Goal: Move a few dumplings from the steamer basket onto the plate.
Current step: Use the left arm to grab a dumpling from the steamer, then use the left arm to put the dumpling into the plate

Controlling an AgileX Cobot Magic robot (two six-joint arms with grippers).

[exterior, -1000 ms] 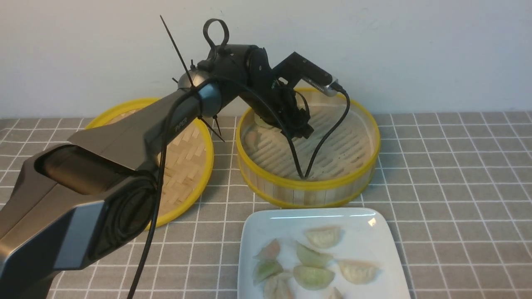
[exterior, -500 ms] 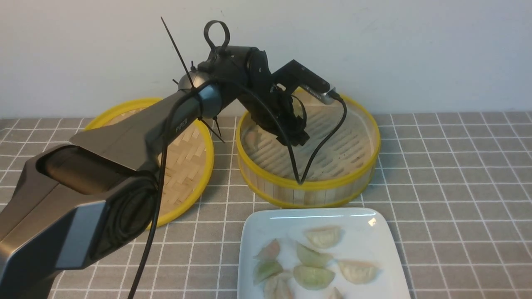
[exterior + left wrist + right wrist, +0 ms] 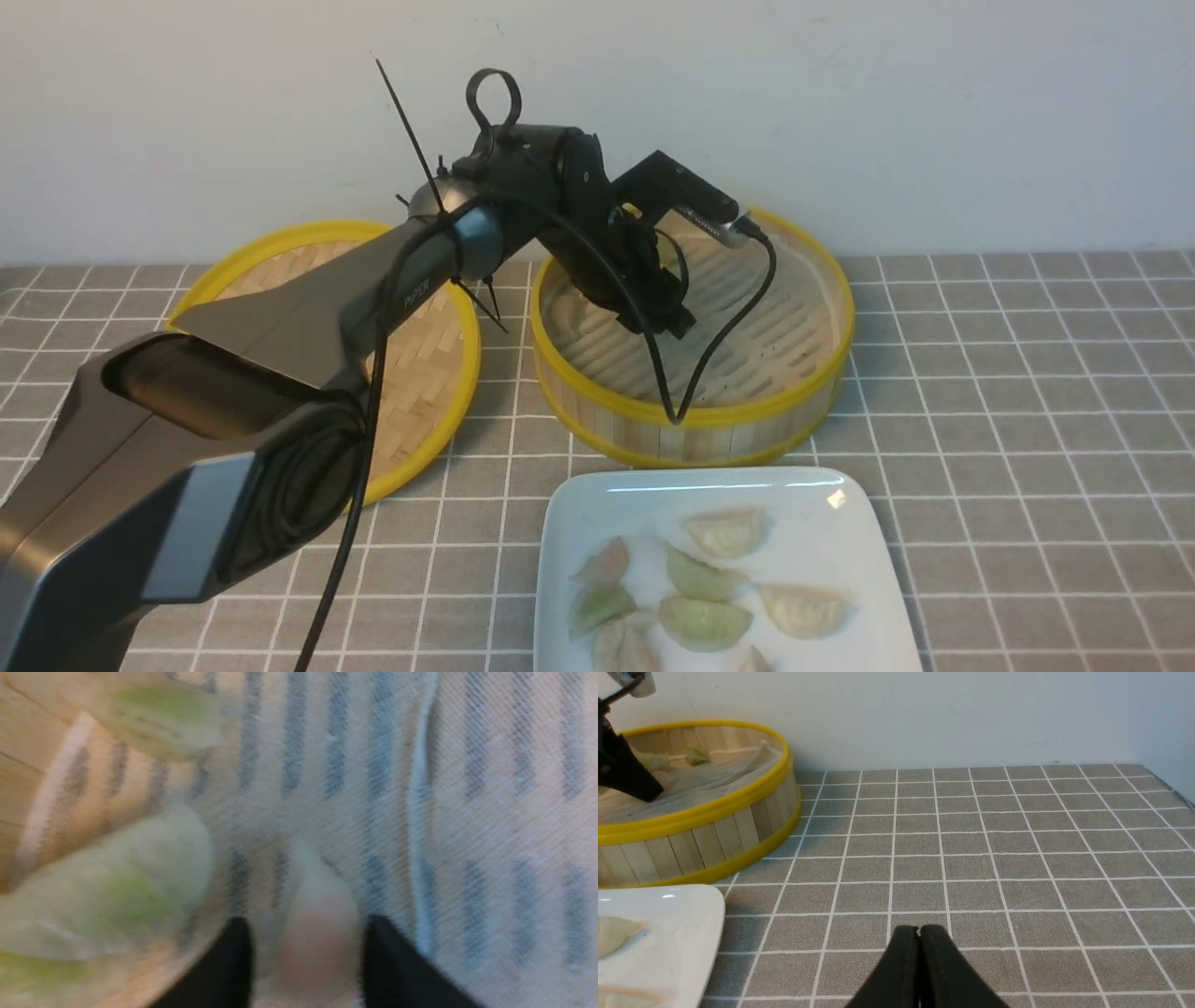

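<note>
Dumplings point(image 3: 705, 623) are lying in a loose cluster on the plate point(image 3: 597, 504), which is sitting on the desk point(image 3: 1008, 448) just in front of the steamer basket point(image 3: 695, 429). About seven are showing there, pale green, whitish and pinkish, some touching one another.

The left arm is reaching forward and down into the basket, with the left tool point(image 3: 680, 325) sitting low over the slatted floor in the basket's left half. A black cable point(image 3: 738, 317) is looping from the wrist camera down to the basket's near rim.

In the blurred left wrist view, the tool's two dark fingers point(image 3: 229, 966) are standing narrowly parted astride a pinkish dumpling point(image 3: 317, 905) that is lying on the pale liner point(image 3: 467, 812). A sliver of liner is showing between one finger and the dumpling; whether the other finger is touching it, I cannot tell. Two green dumplings point(image 3: 126, 891) are resting nearby against the bamboo wall point(image 3: 23, 765).

The right tool point(image 3: 919, 933) is hovering over the bare checked cloth with its fingers pressed together and holding nothing, well apart from the basket and plate.

The flat woven lid point(image 3: 420, 364) is lying on the desk beside the basket, to its left.
</note>
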